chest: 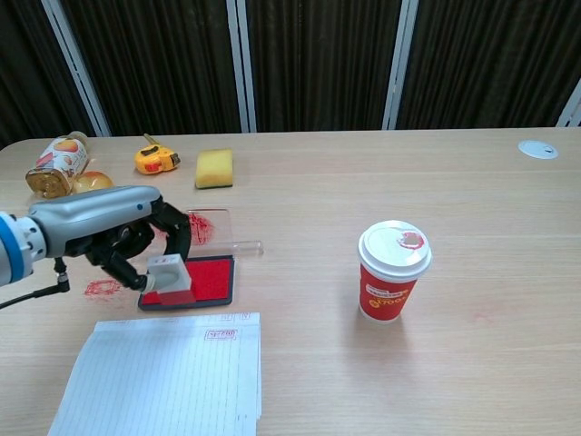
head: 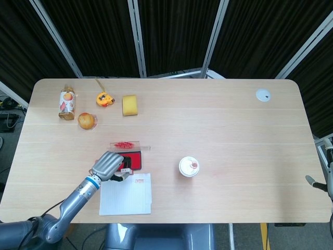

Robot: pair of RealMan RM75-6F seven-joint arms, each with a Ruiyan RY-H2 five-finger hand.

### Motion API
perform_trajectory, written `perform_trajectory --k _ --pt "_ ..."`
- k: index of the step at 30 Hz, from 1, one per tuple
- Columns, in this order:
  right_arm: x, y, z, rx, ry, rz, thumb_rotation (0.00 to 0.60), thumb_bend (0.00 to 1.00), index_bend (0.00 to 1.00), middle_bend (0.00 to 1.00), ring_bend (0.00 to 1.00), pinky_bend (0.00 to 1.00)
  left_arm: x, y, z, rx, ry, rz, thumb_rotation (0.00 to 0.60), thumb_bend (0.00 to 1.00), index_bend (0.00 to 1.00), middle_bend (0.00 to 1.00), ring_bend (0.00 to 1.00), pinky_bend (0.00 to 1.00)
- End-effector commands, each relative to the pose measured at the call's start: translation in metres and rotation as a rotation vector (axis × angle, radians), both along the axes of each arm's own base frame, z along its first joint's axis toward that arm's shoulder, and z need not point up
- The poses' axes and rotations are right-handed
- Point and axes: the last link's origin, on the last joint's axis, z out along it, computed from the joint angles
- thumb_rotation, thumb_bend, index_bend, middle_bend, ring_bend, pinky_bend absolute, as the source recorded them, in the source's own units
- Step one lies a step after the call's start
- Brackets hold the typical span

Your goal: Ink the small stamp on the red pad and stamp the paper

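— Grey fingers curled round what?
— Left hand [chest: 123, 238] grips the small stamp [chest: 171, 275], at the near edge of the red pad [chest: 207, 280], just beyond the paper [chest: 168, 377].
— Right hand?
— Empty.

My bench [head: 218, 125] was pale wood with rounded corners. At ten o'clock lay a bottle [head: 66, 103] on its side, a wrapped bun, a yellow tape measure [head: 104, 99] and a yellow sponge [head: 129, 104]. Toward seven o'clock sat the red pad [chest: 205, 279], its clear lid [chest: 213, 227] just behind it, and the lined paper [head: 126, 194] at the near edge. A lidded red cup [chest: 392, 271] stood near the centre, and a white disc [head: 263, 95] lay at two o'clock.
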Motion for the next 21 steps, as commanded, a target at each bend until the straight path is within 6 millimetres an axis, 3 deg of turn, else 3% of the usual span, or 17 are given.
perform_trajectory --k 1,21 --pt "0.000 0.000 0.000 0.001 -0.002 0.002 0.600 0.00 0.00 0.00 0.00 0.00 -0.010 -0.011 0.001 -0.007 0.031 0.004 0.600 0.37 0.57 0.57 0.79 0.74" --pt "-0.001 0.000 0.003 -0.002 -0.009 -0.001 0.600 0.00 0.00 0.00 0.00 0.00 -0.020 -0.020 -0.021 -0.030 0.069 -0.009 0.600 0.37 0.57 0.57 0.79 0.74"
